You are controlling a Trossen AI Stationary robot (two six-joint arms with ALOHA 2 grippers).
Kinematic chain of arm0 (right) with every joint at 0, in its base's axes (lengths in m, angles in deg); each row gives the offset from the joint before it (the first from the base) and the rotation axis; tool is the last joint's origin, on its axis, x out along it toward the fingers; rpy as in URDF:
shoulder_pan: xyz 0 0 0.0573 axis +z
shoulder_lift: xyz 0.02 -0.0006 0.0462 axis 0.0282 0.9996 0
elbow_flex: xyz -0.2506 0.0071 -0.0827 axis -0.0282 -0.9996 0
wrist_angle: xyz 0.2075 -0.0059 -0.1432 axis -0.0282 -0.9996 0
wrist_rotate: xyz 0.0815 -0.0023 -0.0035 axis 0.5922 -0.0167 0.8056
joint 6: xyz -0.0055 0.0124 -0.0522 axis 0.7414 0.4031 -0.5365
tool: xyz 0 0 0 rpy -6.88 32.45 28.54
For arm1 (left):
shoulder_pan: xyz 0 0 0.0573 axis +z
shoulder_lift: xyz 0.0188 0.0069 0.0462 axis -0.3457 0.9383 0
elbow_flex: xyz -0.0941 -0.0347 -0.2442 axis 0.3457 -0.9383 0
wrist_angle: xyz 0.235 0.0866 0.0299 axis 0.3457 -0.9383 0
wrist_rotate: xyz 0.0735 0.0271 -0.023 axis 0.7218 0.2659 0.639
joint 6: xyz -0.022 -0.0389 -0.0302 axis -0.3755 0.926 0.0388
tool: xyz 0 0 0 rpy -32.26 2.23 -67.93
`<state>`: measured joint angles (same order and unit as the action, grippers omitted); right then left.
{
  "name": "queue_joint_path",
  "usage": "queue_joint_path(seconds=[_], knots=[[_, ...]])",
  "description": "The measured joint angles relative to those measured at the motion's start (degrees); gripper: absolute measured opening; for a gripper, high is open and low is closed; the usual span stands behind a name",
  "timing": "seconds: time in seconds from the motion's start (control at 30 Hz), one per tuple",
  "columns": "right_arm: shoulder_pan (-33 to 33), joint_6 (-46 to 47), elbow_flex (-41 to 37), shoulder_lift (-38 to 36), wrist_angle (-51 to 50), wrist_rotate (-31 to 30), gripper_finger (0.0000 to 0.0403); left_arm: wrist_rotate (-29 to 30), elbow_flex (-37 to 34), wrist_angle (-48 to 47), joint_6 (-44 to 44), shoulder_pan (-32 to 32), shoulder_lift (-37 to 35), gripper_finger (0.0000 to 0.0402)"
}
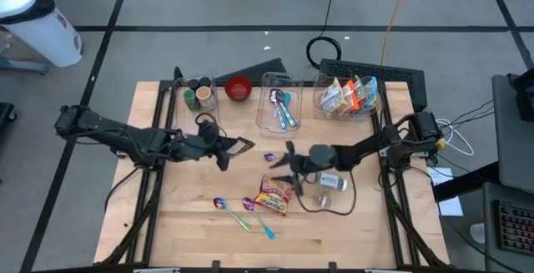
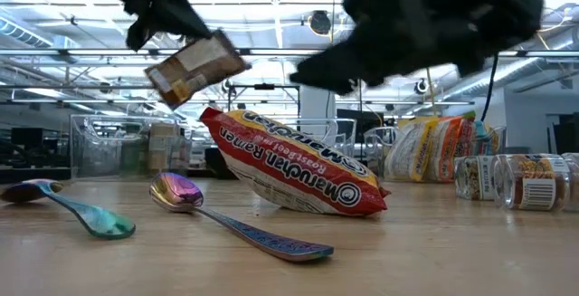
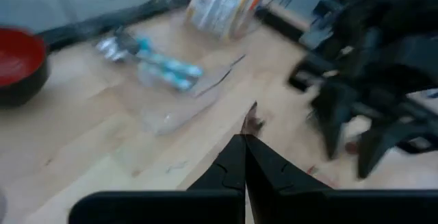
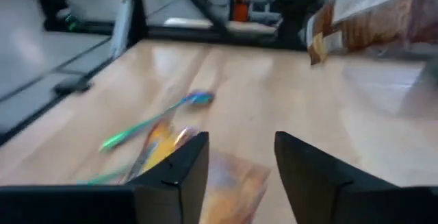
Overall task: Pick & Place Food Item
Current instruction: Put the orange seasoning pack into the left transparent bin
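Red-and-yellow ramen pack (image 1: 274,197) lying flat mid-table, bare wood toward the near table (image 1: 350,240) edge. Right end effector (image 1: 288,166) hovering open just above it; left end effector (image 1: 224,148) closed on a small brown packet (image 1: 243,146), held in the air.

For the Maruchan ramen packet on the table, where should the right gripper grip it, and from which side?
Take the ramen packet across its narrow width near the middle, coming straight down from above. It lies nearly flat on the table, one end propped up, so the short sides probably fit the open right gripper hovering over it.
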<state>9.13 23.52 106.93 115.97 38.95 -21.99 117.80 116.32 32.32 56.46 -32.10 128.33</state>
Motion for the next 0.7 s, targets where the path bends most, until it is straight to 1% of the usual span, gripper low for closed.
queue_joint_path(seconds=[0.13, 0.23, 0.33, 0.4, 0.5, 0.7], knots=[[-2.1, 0.2, 3.2, 0.0, 4.3, -1.2, 0.02, 0.1, 0.1, 2.4, -2.5, -1.2, 0.9, 0.0], [-3.8, 0.2, 3.2, 0.0, 9.6, -3.3, 0.0224, 1.5, 0.1, 3.9, -4.1, -2.6, 0.9, 0.0], [-5.9, 2.8, 3.2, 0.0, 11.9, -3.1, 0.024, 2.4, 0.1, 5.0, -5.2, -3.5, 0.9, 0.0], [-6.8, 5.5, 3.2, 0.0, 11.7, -2.8, 0.0245, 2.4, 0.1, 6.0, -6.0, -3.7, 1.0, 0.0], [-7.5, 7.8, 3.2, 0.0, 13.1, 0.1, 0.0246, 2.7, 0.1, 8.3, -8.1, -3.8, 1.3, 0.0], [-7.4, 9.0, 3.2, 0.0, 15.4, 0.2, 0.0238, 2.4, 0.1, 16.1, -12.6, -3.1, 5.0, 0.0]])
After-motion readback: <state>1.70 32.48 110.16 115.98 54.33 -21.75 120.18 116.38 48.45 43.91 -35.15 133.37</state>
